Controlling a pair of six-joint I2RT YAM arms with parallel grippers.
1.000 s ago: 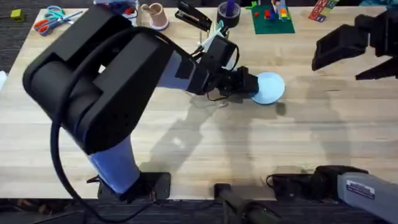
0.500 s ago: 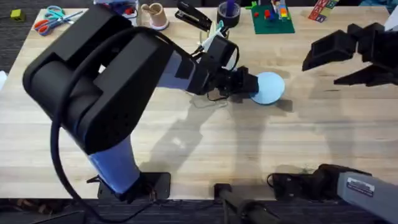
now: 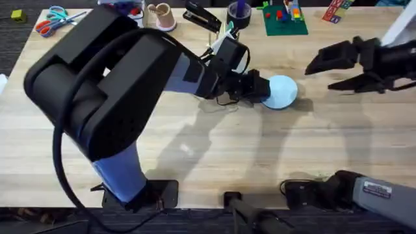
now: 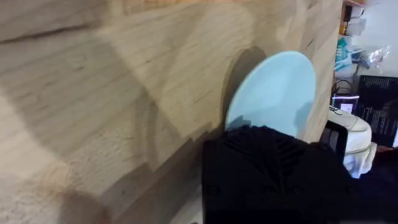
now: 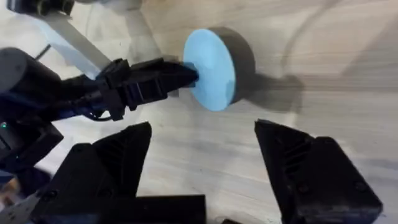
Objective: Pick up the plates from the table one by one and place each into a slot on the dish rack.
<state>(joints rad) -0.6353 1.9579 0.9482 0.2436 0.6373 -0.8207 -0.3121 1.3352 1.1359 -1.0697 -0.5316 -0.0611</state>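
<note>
A light blue plate (image 3: 282, 91) is held nearly flat just over the wooden table (image 3: 195, 149), just right of centre. My left gripper (image 3: 262, 90) reaches across from the lower left and is shut on the plate's left rim; in the right wrist view its fingers (image 5: 168, 73) clamp the plate (image 5: 211, 68). The left wrist view has the plate (image 4: 277, 90) just beyond my own black finger (image 4: 267, 174). My right gripper (image 3: 320, 75) hovers open to the right of the plate, a short gap away, its jaws (image 5: 205, 162) spread wide and holding nothing. The dish rack is mostly hidden behind my left arm.
Along the table's far edge lie scissors (image 3: 52, 19), a beige cup (image 3: 160, 16), a black stapler (image 3: 201, 18), a dark tape roll (image 3: 238, 13) and a green baseplate with bricks (image 3: 285, 18). The left arm's bulk (image 3: 110, 97) covers the table's left half.
My right gripper has come in from the right edge, moving left and lower toward the plate. The left arm and the plate have stayed put.
</note>
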